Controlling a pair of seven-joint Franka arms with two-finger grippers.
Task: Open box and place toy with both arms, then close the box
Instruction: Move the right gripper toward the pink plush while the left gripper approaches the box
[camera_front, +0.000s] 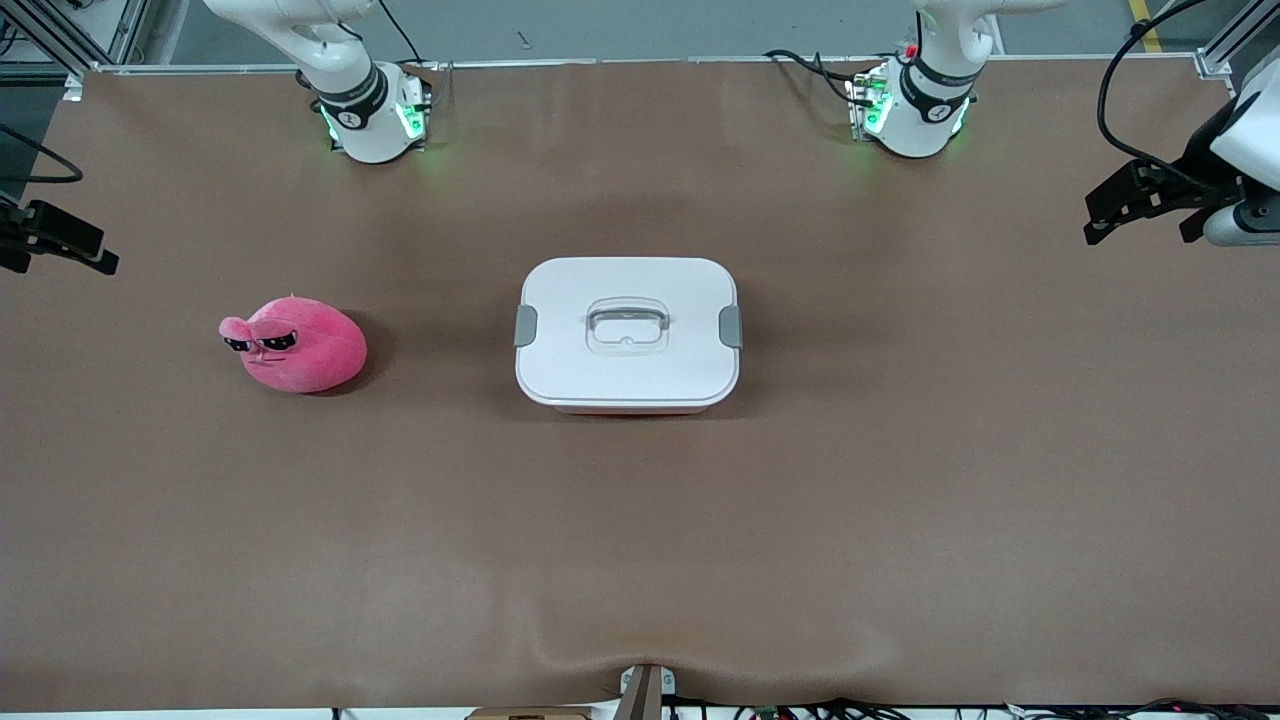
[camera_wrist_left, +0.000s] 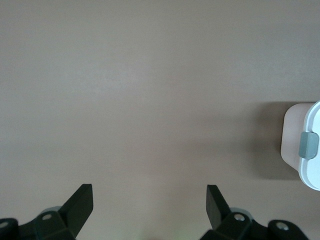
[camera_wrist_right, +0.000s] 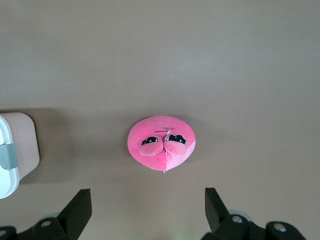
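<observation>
The box (camera_front: 627, 335) stands at the table's middle with its white lid on and a grey clip (camera_front: 525, 326) at each end. The pink plush toy (camera_front: 295, 345) lies on the table toward the right arm's end, beside the box. My left gripper (camera_front: 1138, 232) hangs open and empty over the table's edge at the left arm's end. In the left wrist view it (camera_wrist_left: 149, 200) is over bare table, with a box corner (camera_wrist_left: 314, 120) at the rim. My right gripper (camera_front: 62, 255) hangs open and empty at the right arm's end. In the right wrist view it (camera_wrist_right: 148, 202) is apart from the toy (camera_wrist_right: 161, 142).
The brown table mat (camera_front: 640, 540) is bare around the box and the toy. The two arm bases (camera_front: 375, 115) (camera_front: 915, 110) stand at the table's edge farthest from the front camera. Cables run along the edge nearest it.
</observation>
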